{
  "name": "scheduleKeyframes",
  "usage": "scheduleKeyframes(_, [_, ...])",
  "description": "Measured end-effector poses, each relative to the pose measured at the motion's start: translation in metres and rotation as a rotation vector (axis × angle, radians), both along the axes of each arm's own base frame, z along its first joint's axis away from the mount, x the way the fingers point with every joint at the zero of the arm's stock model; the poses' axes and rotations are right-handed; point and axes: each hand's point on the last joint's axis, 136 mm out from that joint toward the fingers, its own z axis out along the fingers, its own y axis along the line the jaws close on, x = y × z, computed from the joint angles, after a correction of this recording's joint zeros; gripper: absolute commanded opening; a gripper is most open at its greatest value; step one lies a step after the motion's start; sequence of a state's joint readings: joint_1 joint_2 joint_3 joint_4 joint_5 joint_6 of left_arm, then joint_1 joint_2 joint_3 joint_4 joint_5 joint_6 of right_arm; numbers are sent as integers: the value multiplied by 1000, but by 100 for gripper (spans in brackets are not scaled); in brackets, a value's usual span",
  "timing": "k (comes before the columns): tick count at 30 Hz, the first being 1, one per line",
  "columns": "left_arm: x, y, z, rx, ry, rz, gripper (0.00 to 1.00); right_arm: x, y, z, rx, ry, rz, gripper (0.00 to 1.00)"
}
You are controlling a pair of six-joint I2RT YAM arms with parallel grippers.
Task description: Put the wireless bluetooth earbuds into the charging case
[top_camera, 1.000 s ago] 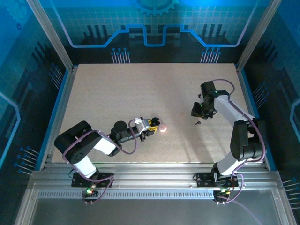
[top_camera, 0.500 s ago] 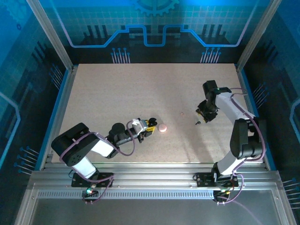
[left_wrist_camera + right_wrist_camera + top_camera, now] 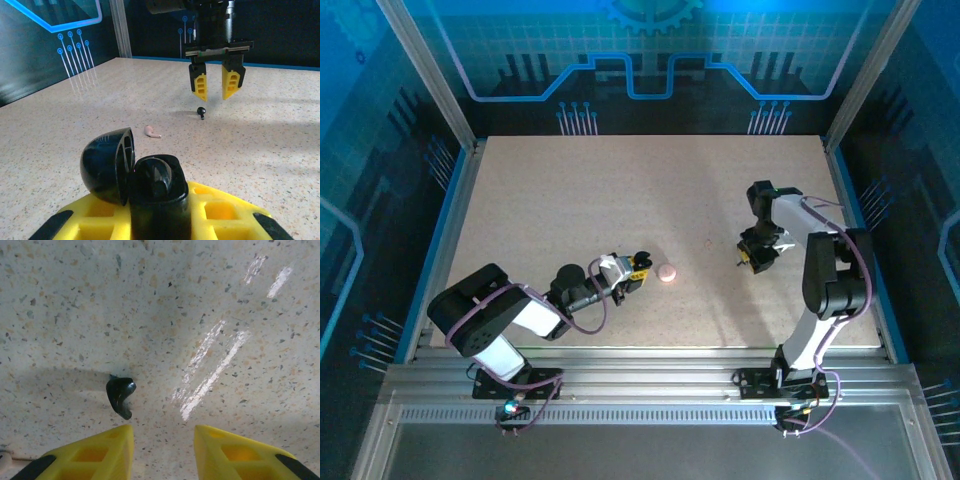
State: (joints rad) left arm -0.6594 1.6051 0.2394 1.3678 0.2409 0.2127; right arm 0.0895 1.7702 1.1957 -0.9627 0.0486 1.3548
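Observation:
My left gripper [image 3: 636, 270] [image 3: 157, 212] is shut on the black charging case [image 3: 156, 187], whose round lid [image 3: 106, 165] hangs open to the left. Beyond it, the two earbuds lie on the table: the pale earbud [image 3: 152, 132] nearer, the black earbud [image 3: 201, 111] [image 3: 120, 395] farther. My right gripper [image 3: 757, 259] [image 3: 216, 86] [image 3: 162, 442] hangs open just above the table, pointing down. The black earbud lies just ahead of its left finger [image 3: 100, 450], not between the jaws.
A small pink round disc [image 3: 667, 272] lies on the table just right of my left gripper. The speckled tabletop [image 3: 620, 190] is fenced by blue rails and dark walls at the back and sides.
My right gripper has come nearer and lower, down beside the black earbud, with its jaws slightly wider. My left gripper with the case has shifted slightly left.

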Motion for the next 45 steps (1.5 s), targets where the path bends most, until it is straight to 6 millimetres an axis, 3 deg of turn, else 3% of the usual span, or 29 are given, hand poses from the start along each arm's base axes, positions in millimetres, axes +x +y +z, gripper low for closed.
scheduleKeyframes(18, [2,1,0,1,0,10,20,25,-2,-31,9,9,-19,33])
scheduleKeyframes(26, [2,1,-6,12,13,13,20,30,-2,-30,23,2,-14,22])
scheduleKeyframes(36, [4,0,-11,19,23,13,20,25,-7,-27,-4,-22,-12,17])
scheduleKeyframes(41, [8,-3,-16,26,35,13,20,22,-10,-12,-46,-83,12,16])
scheduleKeyframes(45, [12,-7,-21,31,46,13,20,29,4,0,-83,-168,87,15])
